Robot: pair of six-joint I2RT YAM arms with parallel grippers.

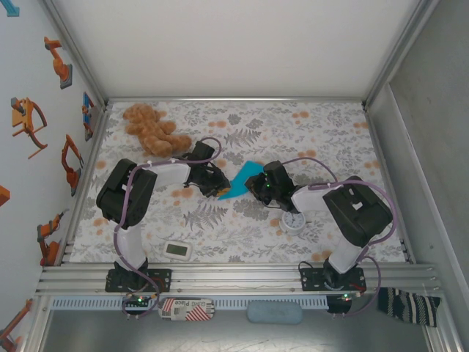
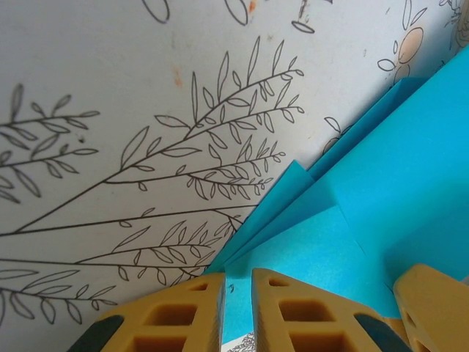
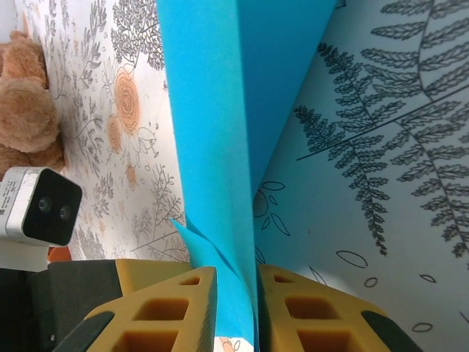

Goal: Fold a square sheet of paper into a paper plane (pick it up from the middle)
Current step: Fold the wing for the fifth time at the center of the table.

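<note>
Brown plush teddy bear [image 1: 150,128]: well left of the paper sheet [image 1: 245,176], farther back. Left gripper [image 2: 237,282]: at the sheet's left edge, fingers almost together, not yet pinching it. Paper sheet: turquoise, part-folded, creased, between both grippers. Right gripper [image 3: 236,275]: closing around its upright fold. White clock [image 1: 293,220]: near its right.

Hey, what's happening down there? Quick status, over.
Left fingers slightly open at an edge of the folded turquoise paper. Right fingers closing around its raised fold. Teddy bear and white clock stand apart from it.
</note>
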